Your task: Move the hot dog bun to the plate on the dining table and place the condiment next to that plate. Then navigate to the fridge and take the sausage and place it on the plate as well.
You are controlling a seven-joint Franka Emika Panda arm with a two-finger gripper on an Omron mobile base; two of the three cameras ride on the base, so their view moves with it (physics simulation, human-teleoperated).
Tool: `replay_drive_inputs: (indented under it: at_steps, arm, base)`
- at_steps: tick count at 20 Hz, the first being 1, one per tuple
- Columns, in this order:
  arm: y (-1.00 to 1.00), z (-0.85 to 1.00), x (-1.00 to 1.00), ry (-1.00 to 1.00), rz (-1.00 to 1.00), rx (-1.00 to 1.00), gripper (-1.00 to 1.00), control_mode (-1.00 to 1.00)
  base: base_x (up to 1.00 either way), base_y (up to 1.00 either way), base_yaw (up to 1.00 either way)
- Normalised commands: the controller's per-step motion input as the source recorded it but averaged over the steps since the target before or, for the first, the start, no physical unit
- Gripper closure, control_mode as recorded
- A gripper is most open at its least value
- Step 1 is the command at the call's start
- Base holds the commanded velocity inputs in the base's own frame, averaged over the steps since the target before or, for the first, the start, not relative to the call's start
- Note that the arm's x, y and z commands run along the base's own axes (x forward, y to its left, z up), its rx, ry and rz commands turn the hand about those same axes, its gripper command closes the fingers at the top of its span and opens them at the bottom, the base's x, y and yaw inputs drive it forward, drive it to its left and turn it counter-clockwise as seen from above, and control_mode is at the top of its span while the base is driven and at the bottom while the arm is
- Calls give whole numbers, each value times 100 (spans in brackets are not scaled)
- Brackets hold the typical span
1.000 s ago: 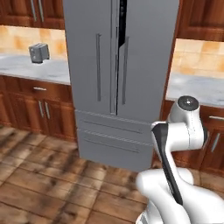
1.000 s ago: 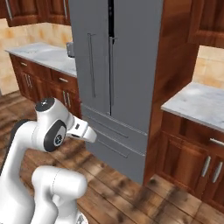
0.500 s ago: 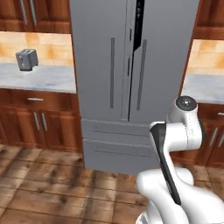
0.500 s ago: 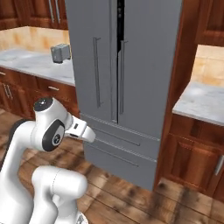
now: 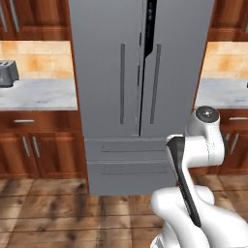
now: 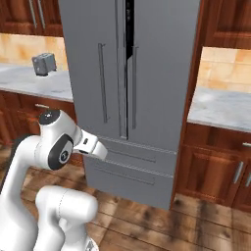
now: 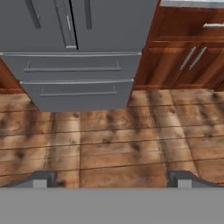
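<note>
Base has driven sideways over the last second: in the left base view the fridge [image 5: 140, 92] has gone from angled to square in front, and the toaster [image 5: 7, 73] on the counter [image 5: 38, 94] has drifted out to the frame edge; that's the camera shifting, nothing in the room moved. Means the navigate-to-fridge leg looks nearly done; bun, plate and condiment steps can't be judged from here. Arm is folded in tight, elbow up, forearm pointing forward from the base, a travel pose, not a reach. Right base view: same story, fridge centred, right-hand door ajar with a dark slit along the seam, bar handles [image 6: 102, 82] on either side of it. Forearm angles down toward the lower drawers. Hand view: gripper [image 7: 111, 179] spread wide with nothing between the tips, pointing down at the wood floor [image 7: 113, 140]; fridge drawers [image 7: 74, 81] sit well ahead and above the jaws, offset toward the left tip, with the wood cabinet [image 7: 183, 61] ahead of the right tip. Sausage isn't visible, presumably inside behind the doors. Next likely needs the arm unfolded and raised to the ajar door's edge or handle.
</note>
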Motion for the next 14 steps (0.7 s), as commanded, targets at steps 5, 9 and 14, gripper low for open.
replay_drive_inputs:
  at_steps: [5,9,14]
  arm:
    - [0,0,0,0,0,0,-100,100]
    - [0,0,0,0,0,0,-100,100]
    - [0,0,0,0,0,0,-100,100]
  base:
    - [44,56,-35]
    - [69,43,-28]
    - [64,15,-9]
